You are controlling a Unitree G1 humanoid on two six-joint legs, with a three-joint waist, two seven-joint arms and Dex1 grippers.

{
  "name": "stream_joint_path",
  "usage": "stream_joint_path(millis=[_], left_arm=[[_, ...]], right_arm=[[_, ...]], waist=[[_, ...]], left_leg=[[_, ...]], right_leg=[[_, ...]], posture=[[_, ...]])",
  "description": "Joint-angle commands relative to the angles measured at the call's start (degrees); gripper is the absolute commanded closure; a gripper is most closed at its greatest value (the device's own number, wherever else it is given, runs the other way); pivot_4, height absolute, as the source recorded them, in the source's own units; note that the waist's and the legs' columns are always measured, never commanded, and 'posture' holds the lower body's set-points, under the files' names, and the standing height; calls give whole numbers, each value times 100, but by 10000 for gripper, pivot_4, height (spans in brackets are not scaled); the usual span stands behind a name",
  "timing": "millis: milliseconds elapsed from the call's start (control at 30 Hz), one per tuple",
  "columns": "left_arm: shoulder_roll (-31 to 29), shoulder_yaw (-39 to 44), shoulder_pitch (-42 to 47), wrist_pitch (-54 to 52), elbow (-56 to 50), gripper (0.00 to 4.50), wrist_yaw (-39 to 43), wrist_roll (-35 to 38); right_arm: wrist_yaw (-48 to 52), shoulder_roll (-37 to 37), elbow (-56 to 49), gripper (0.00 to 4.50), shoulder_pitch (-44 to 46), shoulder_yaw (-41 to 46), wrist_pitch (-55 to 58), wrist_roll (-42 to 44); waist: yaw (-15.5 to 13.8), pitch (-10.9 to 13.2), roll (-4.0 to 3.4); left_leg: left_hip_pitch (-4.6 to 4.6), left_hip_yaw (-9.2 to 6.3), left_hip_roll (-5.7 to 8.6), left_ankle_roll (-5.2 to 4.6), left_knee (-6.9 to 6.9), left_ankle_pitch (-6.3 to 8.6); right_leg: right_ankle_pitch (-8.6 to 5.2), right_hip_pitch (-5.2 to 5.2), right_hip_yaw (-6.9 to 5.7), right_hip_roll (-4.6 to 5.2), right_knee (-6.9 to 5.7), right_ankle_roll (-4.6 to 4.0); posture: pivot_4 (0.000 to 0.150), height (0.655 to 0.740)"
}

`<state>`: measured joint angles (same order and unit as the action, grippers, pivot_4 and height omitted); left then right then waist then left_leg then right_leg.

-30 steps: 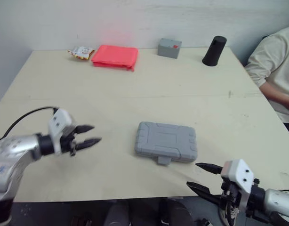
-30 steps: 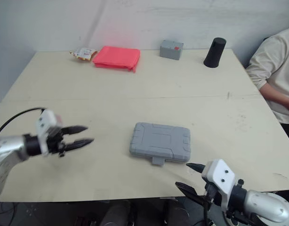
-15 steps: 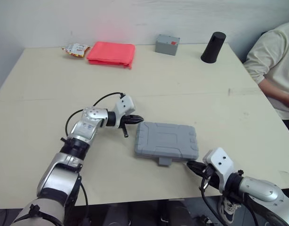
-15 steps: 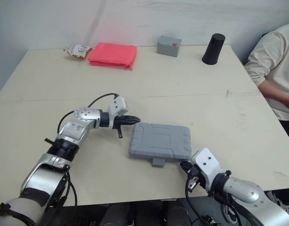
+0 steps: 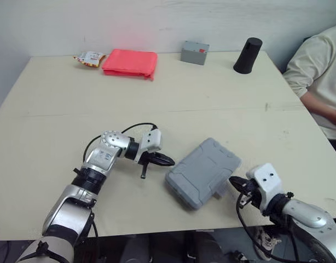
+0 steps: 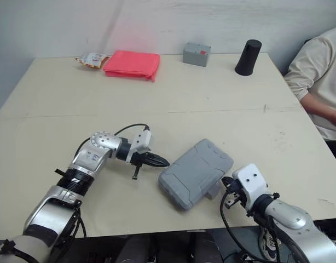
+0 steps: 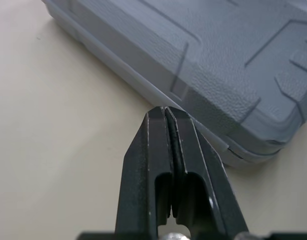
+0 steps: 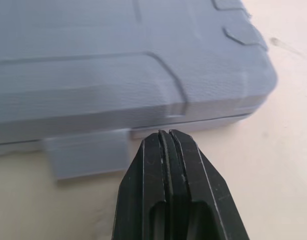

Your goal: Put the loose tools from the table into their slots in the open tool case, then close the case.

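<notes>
The grey tool case [image 5: 203,171] lies shut on the table, skewed, with its right end turned away from me. Its latch tab [image 8: 86,155] faces the front edge. My left gripper [image 5: 169,161] is shut with nothing in it, its tips against the case's left edge [image 7: 193,100]. Shut as well, my right gripper [image 5: 232,181] has its tips at the case's near right side, beside the latch tab. In the wrist views both pairs of fingers [image 7: 166,111] [image 8: 166,134] press together just short of the case's rim.
At the far edge lie a snack packet [image 5: 88,57], a red pouch [image 5: 129,63], a small grey box [image 5: 195,52] and a black cylinder [image 5: 248,55]. A person's arm [image 5: 321,82] rests at the right side of the table. The case lies close to the table's front edge [image 5: 157,224].
Both grippers have gone from open to shut and moved in to the case. The case has turned from square to skewed. The left gripper has slid down toward the case's near left corner.
</notes>
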<state>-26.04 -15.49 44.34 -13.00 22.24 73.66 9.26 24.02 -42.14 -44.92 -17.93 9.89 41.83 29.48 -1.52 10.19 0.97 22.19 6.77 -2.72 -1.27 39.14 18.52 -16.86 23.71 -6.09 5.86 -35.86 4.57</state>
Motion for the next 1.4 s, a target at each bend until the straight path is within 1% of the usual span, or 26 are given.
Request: stream_joint_path(millis=[33,100,200,267,367,500,767,933,1133,1233,1333,1400], left_arm=[[73,194,221,-485,-668,45000,66,385],[111,94,178,-704,-1054,45000,177,493],[169,-231,31,-582,-1393,45000,224,321],[309,-468,16,-271,-1275,45000,125,94],[517,-787,88,-78,-1060,45000,-43,-231],[469,-1144,90,328,-953,45000,32,-646],[585,-1244,179,532,-654,45000,-246,-974],[588,-1479,305,1273,56,45000,-551,-1501],[615,-1637,303,1662,143,45000,-389,-1528],[697,-1649,303,1697,171,45000,-409,-1559],[751,-1700,322,1768,269,45000,-410,-1652],[785,-1770,337,1855,404,45000,-454,-1772]], right_arm=[[280,-138,-380,44512,-206,380,130,235],[400,-69,-467,44512,-279,524,266,586],[360,65,-482,44512,-200,478,486,902],[361,46,-366,44512,-85,208,472,758],[382,51,-157,44512,43,-59,387,552],[296,149,116,44512,262,-140,405,451],[332,287,493,44512,477,-452,304,208],[486,477,737,44512,539,-621,-50,56],[476,819,782,44512,723,-644,-156,103],[505,955,822,44512,847,-646,-147,154],[778,995,981,44512,953,-736,-277,164],[891,1145,1243,44512,1126,-712,-291,286]], waist=[[8,0,0],[11,0,0],[12,0,0],[23,0,-1],[14,0,-1],[11,-1,0],[18,-3,-2],[13,-11,0],[47,-41,8],[78,-42,8],[116,-42,8],[145,-44,11]], left_leg=[[-1,1,1,-1,0,0],[1,2,1,2,0,-1],[-1,3,1,25,0,-14],[-6,7,2,23,0,-14],[-7,4,2,14,0,-11],[-5,2,2,4,0,-5],[-13,2,0,0,0,-5],[-17,1,1,0,0,-5],[-47,6,-7,-1,-4,-5],[-58,6,-12,1,-8,-4],[-59,7,-14,2,-10,-3],[-60,6,-15,2,-11,-3]], right_leg=[[0,-1,0,0,0,0],[0,0,0,0,1,0],[0,-3,0,-1,3,1],[0,-4,3,-1,1,1],[0,-3,3,-4,-1,0],[0,-3,4,-6,0,0],[0,-10,4,-5,-2,0],[0,-14,2,-4,-2,0],[0,-34,7,-6,-5,-3],[-1,-40,17,-5,-6,-12],[-3,-39,19,-6,-9,-16],[-3,-39,19,-7,-9,-17]], posture=[[1500,7400],[1500,7400],[1500,7400],[1500,7400],[1500,7400],[1500,7400],[1500,7400],[1500,7400],[1500,7400],[1500,7400],[1500,7400],[1500,7400]])
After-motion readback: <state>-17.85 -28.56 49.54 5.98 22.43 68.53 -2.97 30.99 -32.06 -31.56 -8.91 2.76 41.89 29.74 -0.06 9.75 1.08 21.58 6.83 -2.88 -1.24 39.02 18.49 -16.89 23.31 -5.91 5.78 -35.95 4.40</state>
